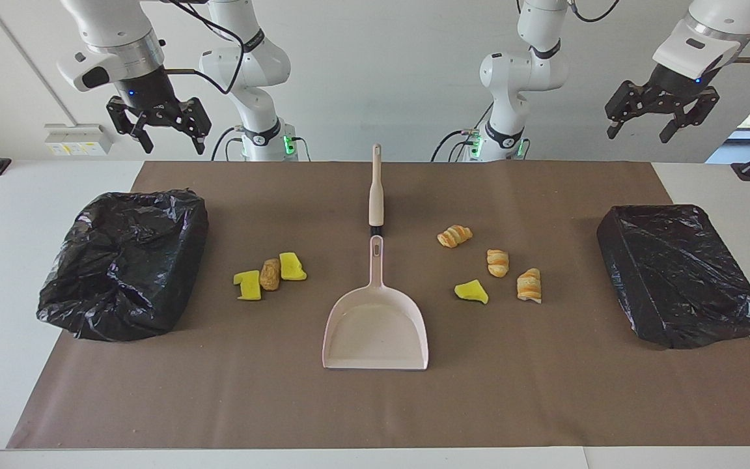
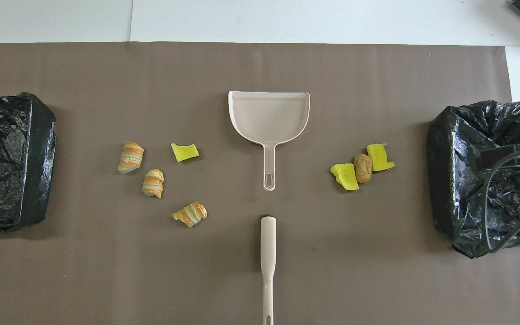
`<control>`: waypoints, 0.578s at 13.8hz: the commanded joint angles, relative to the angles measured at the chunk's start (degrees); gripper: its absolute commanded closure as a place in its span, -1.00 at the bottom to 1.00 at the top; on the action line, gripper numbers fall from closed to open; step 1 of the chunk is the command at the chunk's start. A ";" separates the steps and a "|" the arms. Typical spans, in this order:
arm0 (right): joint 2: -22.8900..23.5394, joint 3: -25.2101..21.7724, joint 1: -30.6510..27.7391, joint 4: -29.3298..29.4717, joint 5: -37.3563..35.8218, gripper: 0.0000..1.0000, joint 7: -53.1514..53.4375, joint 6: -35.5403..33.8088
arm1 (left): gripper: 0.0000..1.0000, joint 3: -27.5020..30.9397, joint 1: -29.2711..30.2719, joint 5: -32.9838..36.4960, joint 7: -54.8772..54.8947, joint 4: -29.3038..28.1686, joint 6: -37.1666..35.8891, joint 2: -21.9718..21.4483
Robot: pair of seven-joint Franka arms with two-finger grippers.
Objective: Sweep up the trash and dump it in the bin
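Trash (image 1: 270, 274) lies beside the dustpan (image 1: 375, 329) toward both ends — likely light, soft, prone to roll. Take the brush (image 1: 375, 189) by its handle. Left gripper (image 1: 660, 120) and right gripper (image 1: 159, 124) hang raised, jaws apart.

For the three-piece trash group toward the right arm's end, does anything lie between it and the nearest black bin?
Nothing visible does. Between the two sponge chunks with the bread piece and the black bin lies only bare brown mat. The dustpan lies toward the table's middle.

Left tool (image 1: 660, 122) and right tool (image 1: 160, 129) hang raised, fingers apart
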 commanded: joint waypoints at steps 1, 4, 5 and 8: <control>-0.45 0.26 -0.76 -0.07 1.29 -1.00 1.01 -0.80 | -1.00 -0.01 0.20 0.71 -0.20 -0.07 0.12 -0.89; -0.45 0.26 -0.76 -0.07 1.38 -1.00 1.01 -0.80 | -1.00 0.08 0.47 0.27 0.15 0.02 0.82 -0.98; -0.45 0.26 -0.76 -0.07 1.38 -1.00 1.01 -0.80 | -1.00 0.25 0.47 0.27 -0.02 -0.24 0.39 -1.07; -0.45 0.26 -0.76 -0.07 1.38 -1.00 1.01 -0.80 | -1.00 0.16 0.38 0.27 -0.81 -0.25 0.39 -0.98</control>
